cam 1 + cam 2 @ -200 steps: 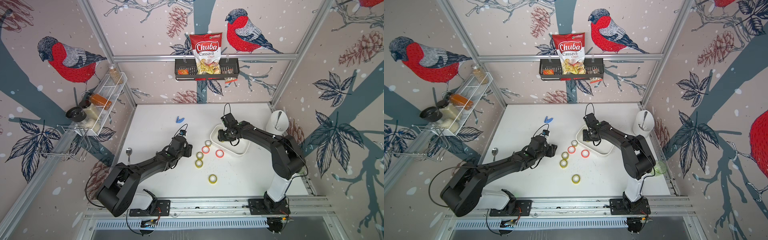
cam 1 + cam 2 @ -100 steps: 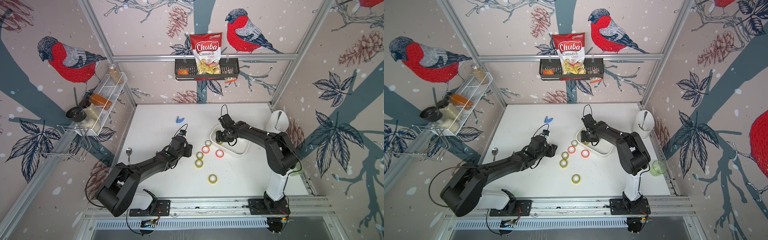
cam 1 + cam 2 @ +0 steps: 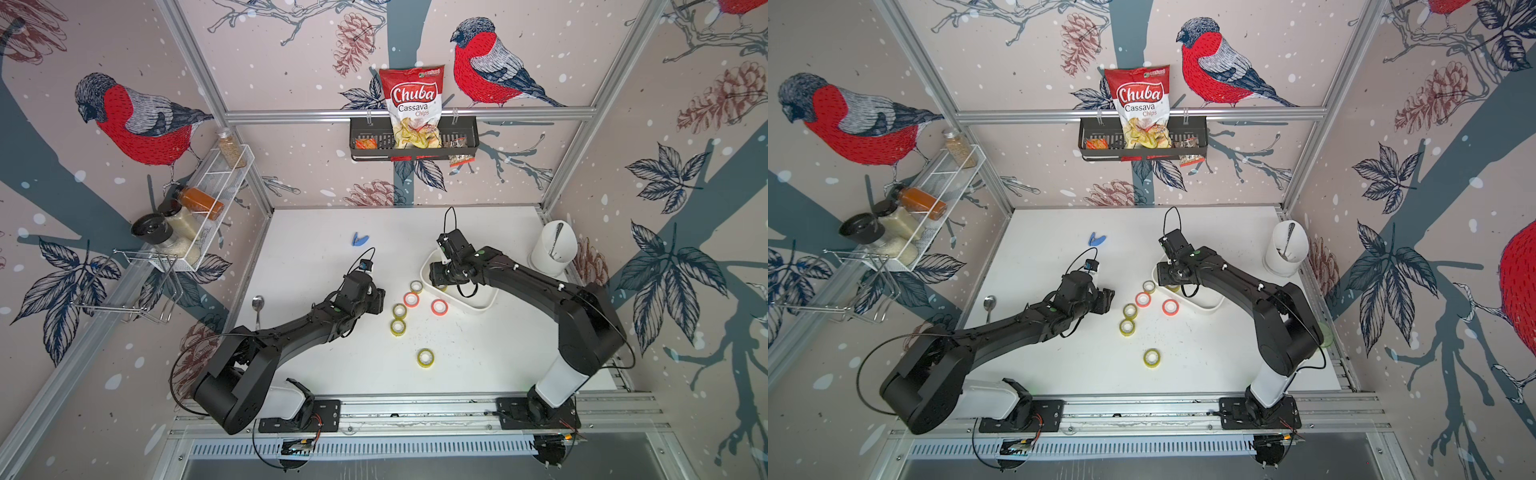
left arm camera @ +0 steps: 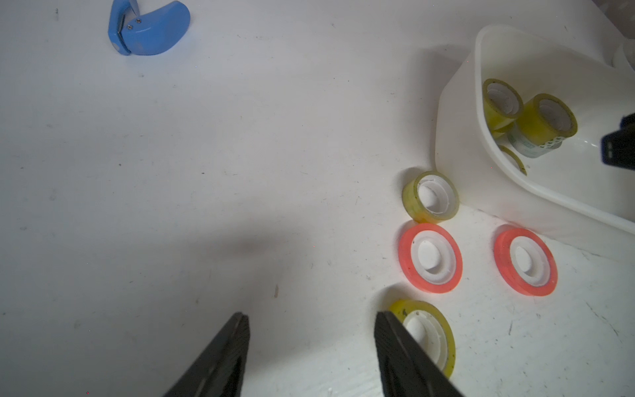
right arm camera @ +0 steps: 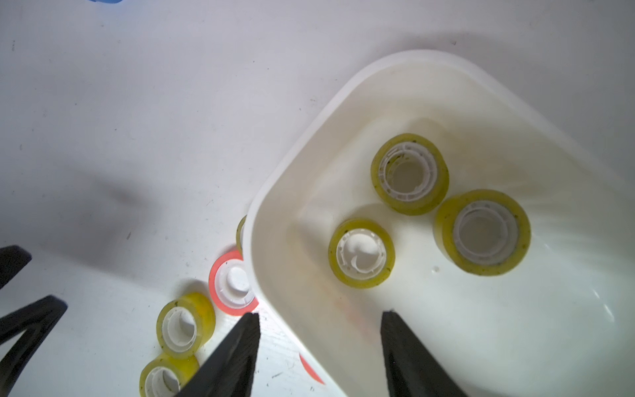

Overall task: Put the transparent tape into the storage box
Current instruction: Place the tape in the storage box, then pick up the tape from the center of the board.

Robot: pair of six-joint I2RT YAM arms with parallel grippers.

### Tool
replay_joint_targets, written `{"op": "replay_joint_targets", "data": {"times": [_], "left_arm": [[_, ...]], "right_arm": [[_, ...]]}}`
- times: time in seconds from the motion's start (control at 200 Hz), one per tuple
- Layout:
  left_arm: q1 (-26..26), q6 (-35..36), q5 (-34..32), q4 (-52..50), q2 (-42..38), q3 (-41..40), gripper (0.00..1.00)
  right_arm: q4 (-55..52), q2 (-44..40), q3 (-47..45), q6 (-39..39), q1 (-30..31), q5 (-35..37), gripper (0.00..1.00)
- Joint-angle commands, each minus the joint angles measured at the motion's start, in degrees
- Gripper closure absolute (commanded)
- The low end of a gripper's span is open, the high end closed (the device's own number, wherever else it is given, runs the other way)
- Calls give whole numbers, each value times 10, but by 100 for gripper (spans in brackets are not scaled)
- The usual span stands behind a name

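Yellow-tinted clear plastic: at least three transparent tape rolls (image 5: 360, 252) lie flat inside the storage box (image 5: 302, 178). Two of them look to be touching, the third sits just beside them.

Four more loose rolls of the same kind are out on the table (image 3: 332, 257):
- One (image 3: 416, 286) is against the box's outer wall.
- Two (image 3: 400, 311) sit close together.
- One (image 3: 425, 358) is alone, nearer the arm bases.

Two red rolls (image 3: 411, 298) sit among them. Judging by colour they're not task items.

Right gripper (image 5: 319, 313) hangs over the box end nearest the other arm, jaws apart, nothing between them. Versus a second ago the jaws stand wider and the arm has shifted slightly toward that end of the box. The count on the table is the same six, none moved.

Read: a drop into the box has just finished, so this arm is free for the next pick. About four yellow-clear rolls are left, so the task is roughly half done.

Left gripper (image 4: 309, 316) hasn't moved. It is low over bare table with jaws partly apart and empty. One finger is right beside, maybe overlapping, the nearest of the close two (image 4: 422, 340); contact can't be confirmed. It looks lined up for that roll but is offset to one side.

Further out are a blue cutter (image 3: 360, 240) toward the back of the table, a white holder (image 3: 555, 249) near the right wall and a spoon (image 3: 257, 303) at the left edge. None are in the way.
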Motion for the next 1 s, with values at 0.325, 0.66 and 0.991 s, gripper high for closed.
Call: {"op": "replay_joint_targets", "data": {"times": [0.325,0.66,0.991], "left_arm": [[1,1,7,12,-13,-2,37],[2,0,8,11,-11,0,37],[1,1,5,9,-8,2,37]], "right_arm": [[-46,-94,-116,15,131,7,32],[-31,-98,-178,-39,214,-49,28],[-33,-51,-163,-50,247,-52,27]]}}
